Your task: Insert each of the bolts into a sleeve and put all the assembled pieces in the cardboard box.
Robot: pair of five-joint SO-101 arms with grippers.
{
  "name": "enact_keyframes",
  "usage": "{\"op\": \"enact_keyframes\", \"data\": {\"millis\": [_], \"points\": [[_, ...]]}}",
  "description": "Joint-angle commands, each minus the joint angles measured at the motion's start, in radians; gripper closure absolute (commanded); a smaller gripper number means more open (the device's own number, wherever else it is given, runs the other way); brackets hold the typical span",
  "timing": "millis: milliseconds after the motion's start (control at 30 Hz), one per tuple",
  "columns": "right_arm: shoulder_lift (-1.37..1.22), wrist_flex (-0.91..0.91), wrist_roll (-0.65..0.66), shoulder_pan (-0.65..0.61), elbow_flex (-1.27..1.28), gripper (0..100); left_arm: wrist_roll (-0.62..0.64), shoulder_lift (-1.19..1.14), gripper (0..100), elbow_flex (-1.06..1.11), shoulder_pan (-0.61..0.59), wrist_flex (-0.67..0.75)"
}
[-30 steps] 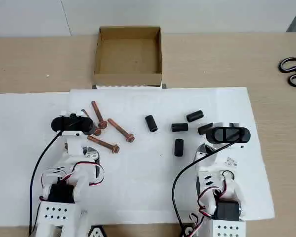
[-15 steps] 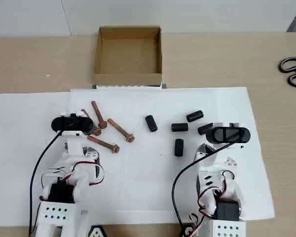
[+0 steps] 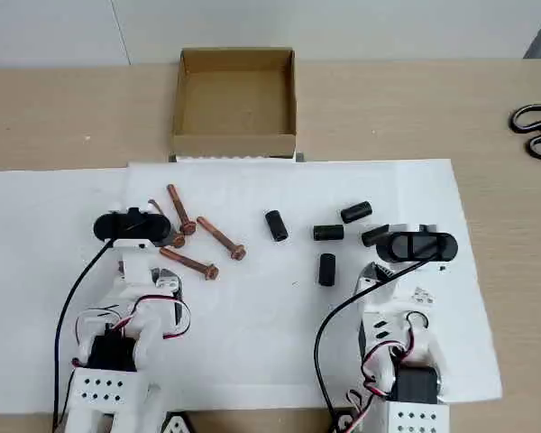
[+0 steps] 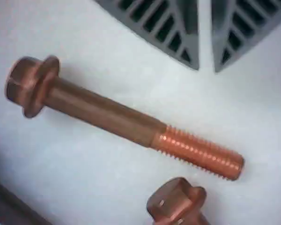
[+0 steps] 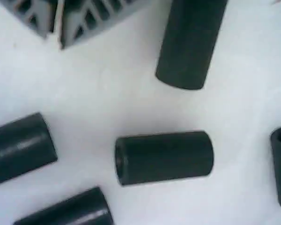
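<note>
While both arms sit low at the near edge of the table [image 3: 54, 117], the left claw [image 4: 206, 66] hangs just over the white paper [image 3: 252, 325]. Its two grey fingers [image 4: 175, 28] are drawn close with only a thin slit between them, and they hold nothing. One bolt [image 4: 107, 115] lies flat just beside those fingertips, and the head of a second bolt [image 4: 178, 206] sits near its threaded end.

From above, four bolts [image 3: 222, 238] are scattered on the paper in front of the left arm [image 3: 131, 298]. The arm's black wrist block [image 3: 131, 227] covers part of one of them. Five sleeves [image 3: 276, 225] lie loose to the right, apart from the bolts. One of them is partly tucked under the right arm [image 3: 401, 334] at its wrist.

The right claw [image 5: 60, 40] is likewise pressed together and empty. It hovers over the paper with a sleeve [image 5: 164, 157] lying on its side nearby and others around it, none touching.

The cardboard box [image 3: 233, 144] stands open at the far edge of the paper, beyond both groups, with nothing inside. A pair of scissors [image 3: 536, 131] lies on the bare table at the far right, well apart from everything.
</note>
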State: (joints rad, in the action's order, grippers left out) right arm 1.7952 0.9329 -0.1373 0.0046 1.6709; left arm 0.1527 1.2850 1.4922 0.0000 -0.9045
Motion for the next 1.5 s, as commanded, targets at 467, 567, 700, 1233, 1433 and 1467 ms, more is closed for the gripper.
{"op": "enact_keyframes", "data": {"millis": [467,567,700,1233,1433,1467], "points": [[0.019,0.004,0.002,-0.010,0.012,99.5,-0.005,0.009,99,-0.008,0.000,0.012],[0.019,-0.027,-0.034,-0.027,-0.002,99.5,-0.005,0.009,99,-0.008,0.000,0.012],[0.012,-0.012,-0.048,-0.036,-0.120,99.5,-0.005,0.009,99,-0.008,0.000,0.012],[-0.022,0.162,-0.041,-0.039,-0.434,99.5,-0.005,0.009,99,-0.008,0.000,0.012],[-0.332,0.200,-0.041,-0.039,-0.658,99.5,-0.005,0.009,99,-0.008,0.000,0.012],[-0.407,0.213,-0.044,-0.039,-0.712,99.5,-0.005,0.009,99,-0.008,0.000,0.012]]}}
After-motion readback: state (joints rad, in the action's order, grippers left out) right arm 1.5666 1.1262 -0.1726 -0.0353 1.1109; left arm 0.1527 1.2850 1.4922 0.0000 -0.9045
